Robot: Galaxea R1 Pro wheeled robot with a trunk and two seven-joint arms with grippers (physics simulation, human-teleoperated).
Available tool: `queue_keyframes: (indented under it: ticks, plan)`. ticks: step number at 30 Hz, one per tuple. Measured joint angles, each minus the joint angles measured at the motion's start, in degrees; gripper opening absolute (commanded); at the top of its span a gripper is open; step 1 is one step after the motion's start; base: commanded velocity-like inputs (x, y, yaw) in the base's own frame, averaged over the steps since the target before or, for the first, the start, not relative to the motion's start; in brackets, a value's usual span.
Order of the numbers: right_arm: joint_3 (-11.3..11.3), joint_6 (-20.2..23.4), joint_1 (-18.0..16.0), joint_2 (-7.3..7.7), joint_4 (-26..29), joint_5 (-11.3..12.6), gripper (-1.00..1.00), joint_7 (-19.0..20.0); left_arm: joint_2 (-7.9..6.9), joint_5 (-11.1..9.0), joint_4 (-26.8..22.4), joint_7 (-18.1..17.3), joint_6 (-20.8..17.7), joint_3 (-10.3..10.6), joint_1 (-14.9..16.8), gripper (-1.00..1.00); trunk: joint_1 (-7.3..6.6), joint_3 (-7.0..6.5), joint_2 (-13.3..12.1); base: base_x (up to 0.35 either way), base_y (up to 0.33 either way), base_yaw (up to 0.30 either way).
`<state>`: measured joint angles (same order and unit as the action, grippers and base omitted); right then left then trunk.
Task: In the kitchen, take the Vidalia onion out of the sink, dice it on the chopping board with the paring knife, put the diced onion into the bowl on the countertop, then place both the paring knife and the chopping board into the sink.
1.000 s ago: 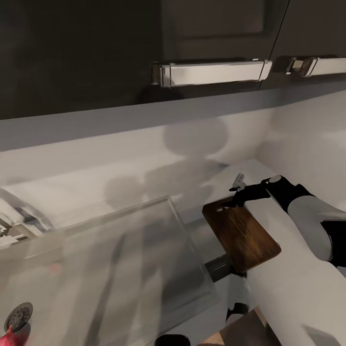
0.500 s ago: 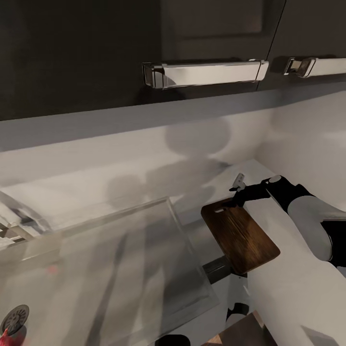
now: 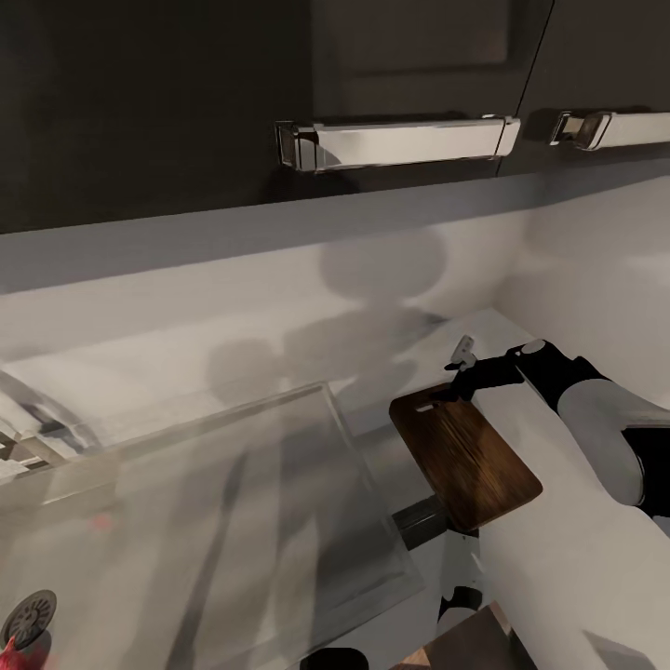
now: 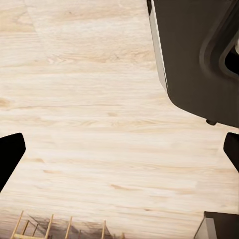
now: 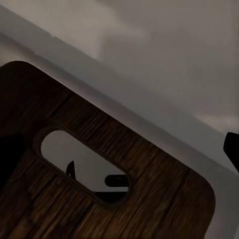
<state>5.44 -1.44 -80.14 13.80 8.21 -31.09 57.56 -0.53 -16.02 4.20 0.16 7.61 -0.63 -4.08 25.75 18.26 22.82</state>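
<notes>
Head view unchanged from before: right claw spread at the chopping board; left claw spread, empty.

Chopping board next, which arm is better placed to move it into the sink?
The right: its gripper is at the chopping board's handle end, beside the sink. The left gripper faces floor.

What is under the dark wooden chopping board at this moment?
The chopping board lies to the right of the sink; a dark block shows beneath its near corner. Through its handle slot a pale surface shows. The rest underneath is covered.
</notes>
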Motion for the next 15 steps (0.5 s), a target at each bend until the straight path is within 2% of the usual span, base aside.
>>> queue_keyframes:
  ticks: [15]
  plan:
    - [0.0, 0.0, 0.0, 0.31, 0.0, 0.0, 1.0, 0.0, 0.0, 0.0, 0.0, 0.0, 0.0, 0.0, 0.0, 1.0, 0.0, 0.18, 0.0, 0.0, 0.0, 0.0]
